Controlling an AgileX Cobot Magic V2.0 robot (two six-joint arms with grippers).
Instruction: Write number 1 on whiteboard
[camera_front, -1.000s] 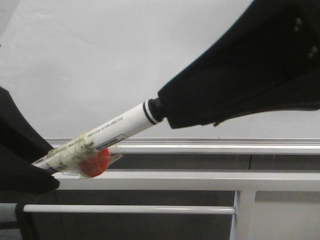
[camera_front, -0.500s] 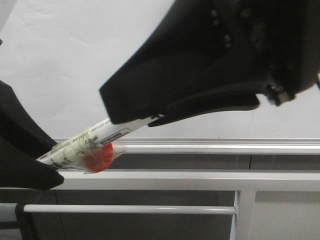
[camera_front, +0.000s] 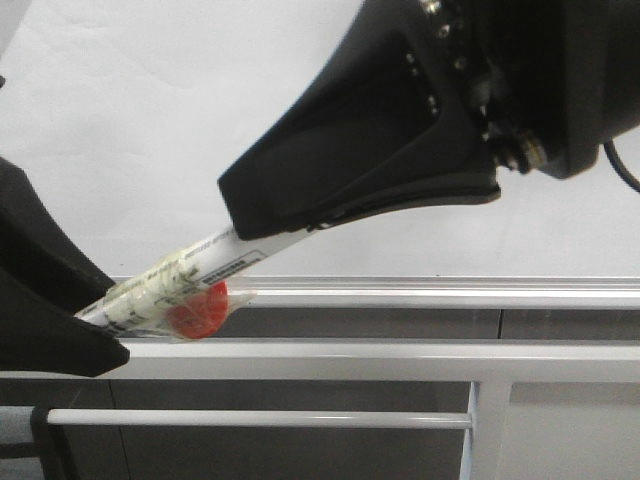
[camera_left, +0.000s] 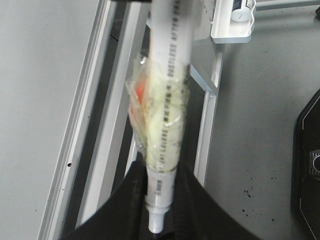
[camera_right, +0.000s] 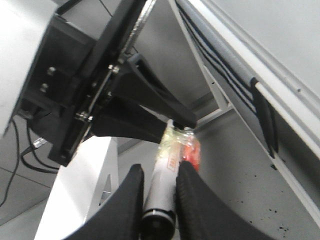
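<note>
A large glossy white whiteboard with a silver lower rail fills the background, unmarked where we see it. Our left gripper and right gripper both clamp a tape-wrapped white marker pen slanting before it.

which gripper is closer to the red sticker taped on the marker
Left. The left gripper holds the marker right beside the red sticker; the right gripper grips farther up the barrel.

Your front camera faces the whiteboard close up, level with its rail; each wrist camera peers along its own fingers — all three share the taped marker.
</note>
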